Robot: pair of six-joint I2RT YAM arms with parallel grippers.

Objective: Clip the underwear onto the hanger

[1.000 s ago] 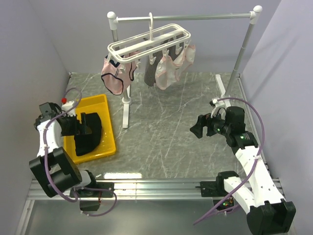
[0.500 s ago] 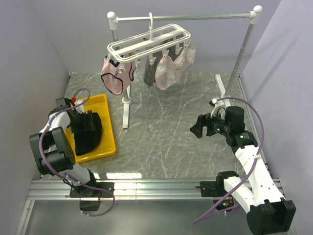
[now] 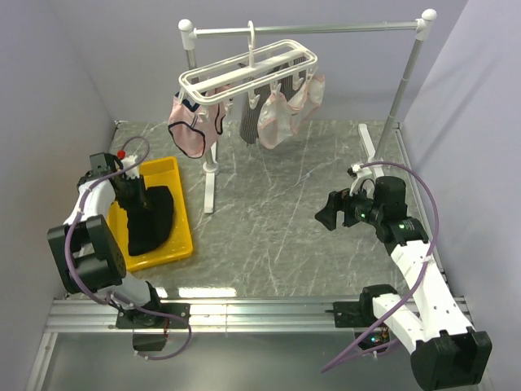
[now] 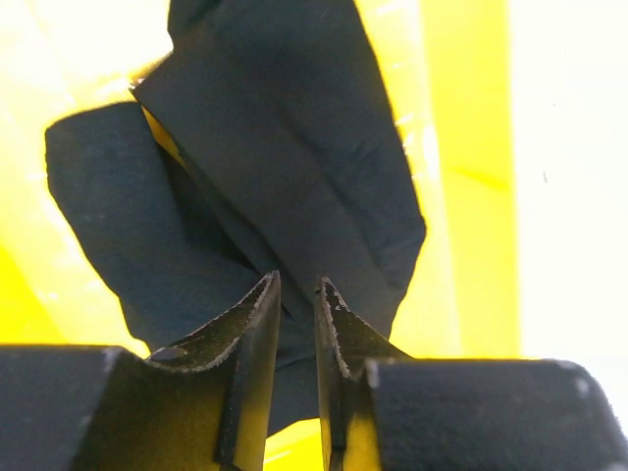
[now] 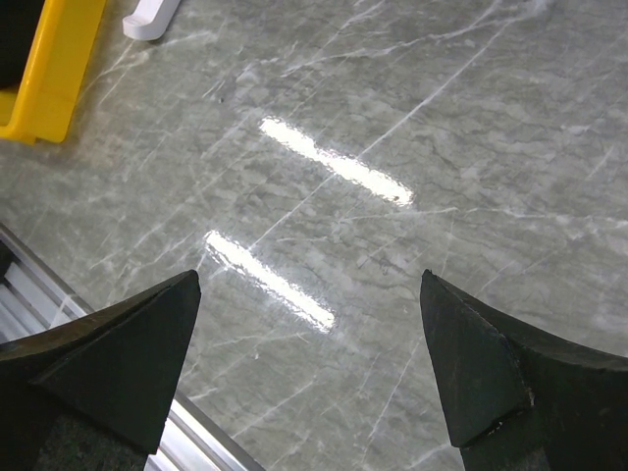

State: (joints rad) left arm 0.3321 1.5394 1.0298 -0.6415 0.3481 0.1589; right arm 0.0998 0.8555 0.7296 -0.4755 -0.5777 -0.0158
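Slippage risk: left gripper point(image 4: 296, 285) is moving with jaws nearly together and empty above underwear point(image 4: 294, 167) bunched under its tips in yellow tray point(image 4: 471, 245), no hold yet, and a thin fold may pull free on lift.

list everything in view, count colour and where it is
underwear: one, black, in the tray
tray: one, yellow, left side of table
hanger: one, white, hooked on the rail stand
rail stand: one, grey metal, back of table
pink garments: at least three, pale pink, clipped under the hanger
striped garment: one, grey, clipped among the pink ones
table: one, grey marble pattern
left gripper: black, in the tray, jaws nearly together and empty above the underwear
right gripper: black, open, above bare table
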